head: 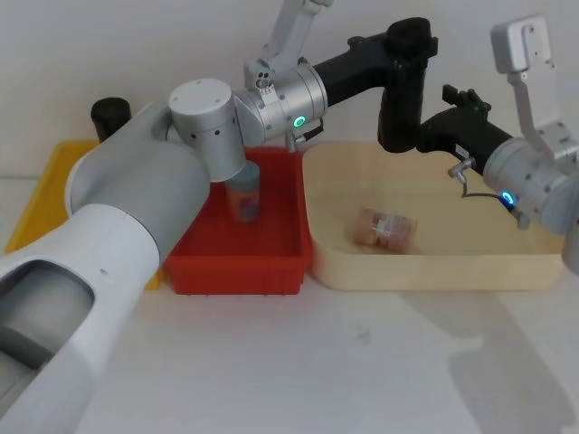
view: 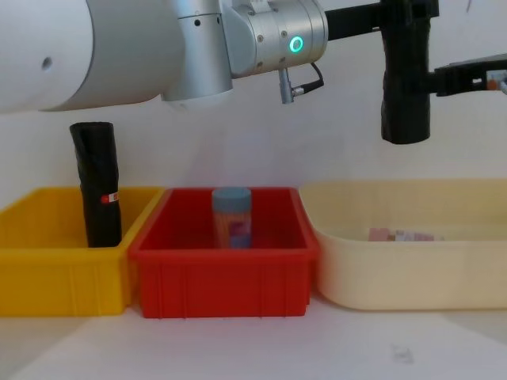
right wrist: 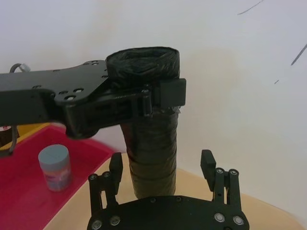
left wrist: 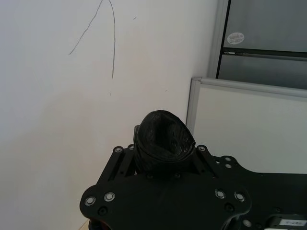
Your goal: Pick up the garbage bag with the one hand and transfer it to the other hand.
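The garbage bag (head: 402,101), a plain black glossy roll, hangs upright high above the beige tray (head: 434,267). My left gripper (head: 409,41), on the arm with the green ring light, is shut on the roll's upper end; the left wrist view shows the roll's end (left wrist: 163,136) between its jaws. My right gripper (right wrist: 160,165), on the arm with the blue light, is open and straddles the roll's lower part (right wrist: 152,143). Its fingers (right wrist: 115,166) stand a little off the plastic on each side. In the chest view the roll (view: 405,79) hangs beside the right gripper (view: 445,79).
A red bin (head: 240,271) holds a blue-lidded jar (head: 244,194). The yellow bin (view: 47,269) at the left holds another black roll with a red-and-white label (view: 99,186). A wrapped snack (head: 386,228) lies in the beige tray. My left arm spans the bins.
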`<action>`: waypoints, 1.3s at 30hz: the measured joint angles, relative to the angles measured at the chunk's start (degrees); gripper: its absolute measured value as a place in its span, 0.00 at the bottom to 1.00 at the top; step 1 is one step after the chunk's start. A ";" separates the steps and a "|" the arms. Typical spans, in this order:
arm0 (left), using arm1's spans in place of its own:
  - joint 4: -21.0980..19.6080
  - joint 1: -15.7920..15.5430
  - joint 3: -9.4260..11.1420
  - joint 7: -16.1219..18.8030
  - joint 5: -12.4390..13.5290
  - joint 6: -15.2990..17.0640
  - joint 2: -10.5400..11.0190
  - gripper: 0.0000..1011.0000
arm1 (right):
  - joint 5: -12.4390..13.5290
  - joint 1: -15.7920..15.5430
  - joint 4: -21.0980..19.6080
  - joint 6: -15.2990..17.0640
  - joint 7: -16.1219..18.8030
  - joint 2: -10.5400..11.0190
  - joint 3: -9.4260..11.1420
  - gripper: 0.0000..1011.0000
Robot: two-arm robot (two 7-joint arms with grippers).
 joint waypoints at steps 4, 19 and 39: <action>0.02 -0.02 0.00 0.00 0.00 -0.01 -0.02 0.34 | 0.03 1.04 1.36 0.11 0.09 -0.87 -0.07 0.99; 0.08 -0.02 0.00 0.00 0.00 -0.01 -0.04 0.33 | -0.55 4.78 6.51 -0.11 0.06 -4.50 -0.81 0.99; 0.07 -0.01 -0.01 0.02 0.00 0.00 -0.03 0.34 | -1.22 6.07 8.30 -0.39 -0.57 -5.92 -1.01 0.56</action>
